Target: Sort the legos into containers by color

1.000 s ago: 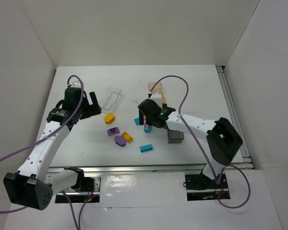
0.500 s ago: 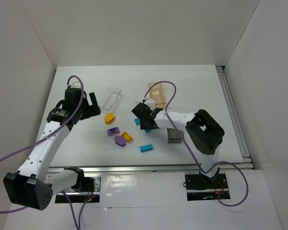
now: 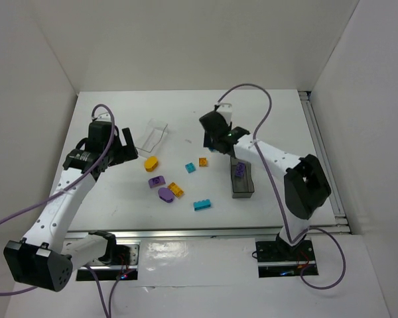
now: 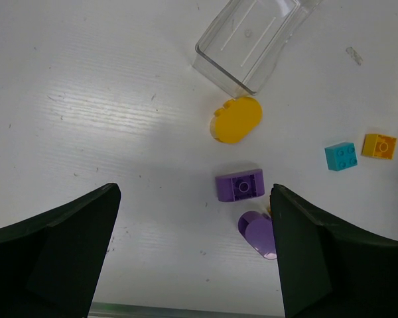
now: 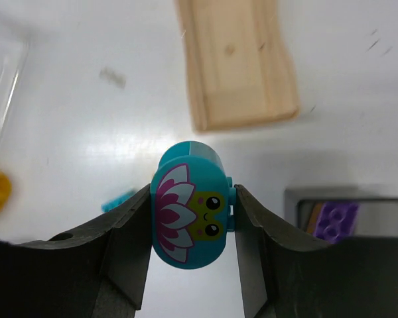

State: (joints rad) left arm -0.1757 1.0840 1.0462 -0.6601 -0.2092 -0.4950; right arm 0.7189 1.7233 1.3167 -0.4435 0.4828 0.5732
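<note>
My right gripper [image 5: 192,193] is shut on a rounded cyan lego [image 5: 189,218] with a lotus face printed on it, held above the table near the tan container [image 5: 242,63]. In the top view that gripper [image 3: 213,142] covers the tan container. The dark grey container [image 3: 242,182] holds a purple lego [image 3: 239,170]. My left gripper [image 4: 194,192] hangs open over bare table, with a purple brick [image 4: 239,185] and a rounded purple lego [image 4: 257,230] close to its right finger. A rounded yellow lego [image 4: 237,119] lies by the clear container [image 4: 249,40].
Loose on the table are a small cyan lego [image 3: 190,167], a small orange one [image 3: 203,161], a yellow brick [image 3: 176,189] and a cyan brick [image 3: 201,205]. White walls close in the table on three sides.
My right gripper shut on the rounded cyan lego, lifted it and carried it back toward the tan container. The left arm has stayed still.
</note>
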